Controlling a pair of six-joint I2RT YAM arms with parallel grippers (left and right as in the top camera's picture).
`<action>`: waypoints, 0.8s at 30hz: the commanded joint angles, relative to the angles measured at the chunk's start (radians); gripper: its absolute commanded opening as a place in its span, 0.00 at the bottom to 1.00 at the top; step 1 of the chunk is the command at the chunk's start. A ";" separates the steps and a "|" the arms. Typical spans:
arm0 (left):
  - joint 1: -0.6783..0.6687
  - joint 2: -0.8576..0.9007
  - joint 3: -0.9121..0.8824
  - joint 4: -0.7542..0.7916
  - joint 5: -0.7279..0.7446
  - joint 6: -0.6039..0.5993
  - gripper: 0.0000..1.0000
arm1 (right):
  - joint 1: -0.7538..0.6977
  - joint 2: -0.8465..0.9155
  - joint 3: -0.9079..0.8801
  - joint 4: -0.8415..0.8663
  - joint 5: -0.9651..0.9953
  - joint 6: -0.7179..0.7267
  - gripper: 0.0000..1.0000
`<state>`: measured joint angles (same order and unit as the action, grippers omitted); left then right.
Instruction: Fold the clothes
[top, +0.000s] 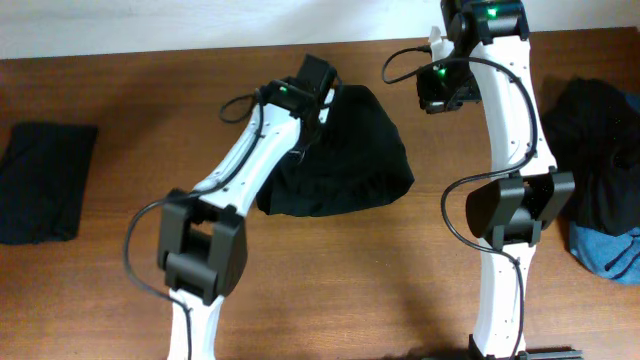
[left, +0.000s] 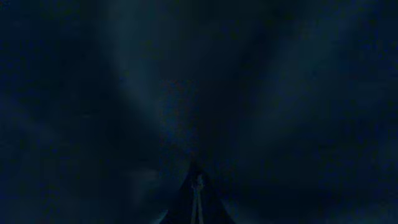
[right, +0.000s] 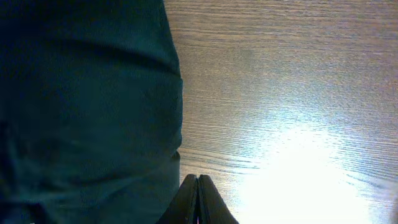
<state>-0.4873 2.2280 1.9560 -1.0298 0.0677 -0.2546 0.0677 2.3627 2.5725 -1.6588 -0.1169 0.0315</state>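
At far left on the brown wooden table (top: 100, 300), a folded black garment (top: 45, 180): lies flat as a tidy rectangle, close to the left edge and well apart from everything else. Next along, the left arm (top: 245, 155): rises from the near edge, slants up and to the right in white links with black joints, and ends over the upper left rim of a crumpled black garment (top: 350, 160). Crumpled black garment: sits as a rounded heap about mid-table, nearer the far edge, partly hidden under that arm's wrist. Left gripper (left: 197, 183): shows clenched in its own wrist view, fingertips pressed together, with dark fabric filling the whole picture around them; cannot tell about cloth caught in the pinch. Further right, the right arm (top: 515, 120): stands up the picture from the near edge, then doubles back at the far edge toward the heap's right side. Right gripper (right: 197, 186): clenched as well, fingertips meeting, grasping nothing; hangs over bare, brightly lit wood just beside the dark garment's right edge, apart from the cloth. At far right, a pile of dark clothes (top: 590, 120): lies heaped by the table's right edge, well apart from the middle heap, with a blue piece (top: 605, 255) poking out on its near side, touching the black cloth above it.
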 joint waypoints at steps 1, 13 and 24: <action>0.006 0.056 0.008 -0.024 -0.073 0.002 0.01 | 0.010 -0.017 0.018 -0.003 -0.009 -0.028 0.04; 0.006 0.122 0.008 -0.046 -0.106 0.002 0.00 | 0.020 -0.017 0.012 -0.040 -0.351 -0.219 0.04; 0.006 0.122 0.008 -0.066 -0.174 0.024 0.00 | 0.104 -0.017 -0.172 0.049 -0.351 -0.245 0.04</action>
<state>-0.4850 2.3184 1.9564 -1.0882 -0.0666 -0.2501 0.1417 2.3627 2.4588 -1.6325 -0.4427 -0.1913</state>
